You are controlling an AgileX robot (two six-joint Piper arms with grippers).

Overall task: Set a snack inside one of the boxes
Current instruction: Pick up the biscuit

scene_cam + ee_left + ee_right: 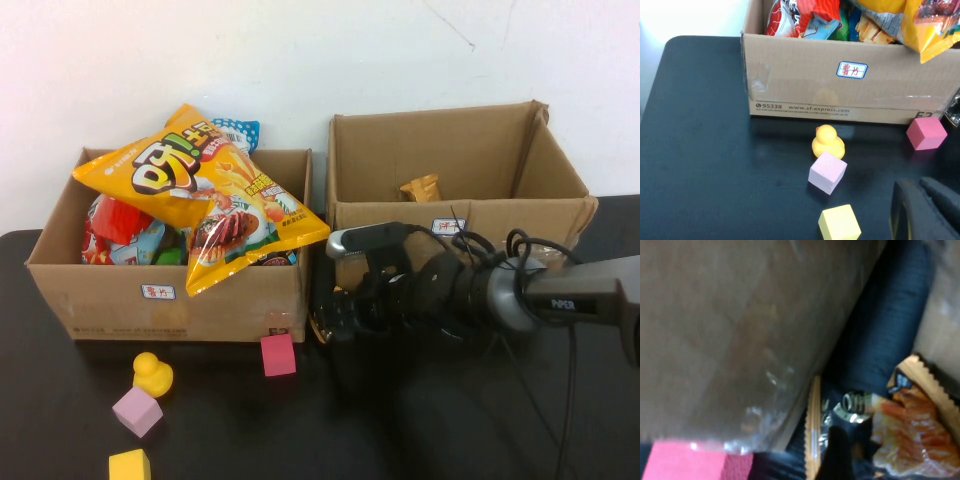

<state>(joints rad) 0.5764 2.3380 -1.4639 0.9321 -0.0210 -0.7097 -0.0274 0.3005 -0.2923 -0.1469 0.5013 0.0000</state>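
My right gripper (325, 322) reaches low into the gap between the two cardboard boxes. It looks shut on a small snack packet (905, 435) with an orange picture and silver edges; one dark finger (837, 455) lies in front of the packet. The left box (170, 300) is heaped with snack bags, with a big yellow chip bag (200, 190) on top. The right box (460, 215) holds one small brown packet (420, 188). My left gripper (920, 200) hovers over the table in front of the left box (840, 95), empty, its fingers together.
On the black table in front of the left box lie a yellow duck (152, 373), a pink cube (278, 354), a lilac cube (137, 411) and a yellow cube (130, 466). A white wall stands behind the boxes. Cables hang from the right arm (520, 290).
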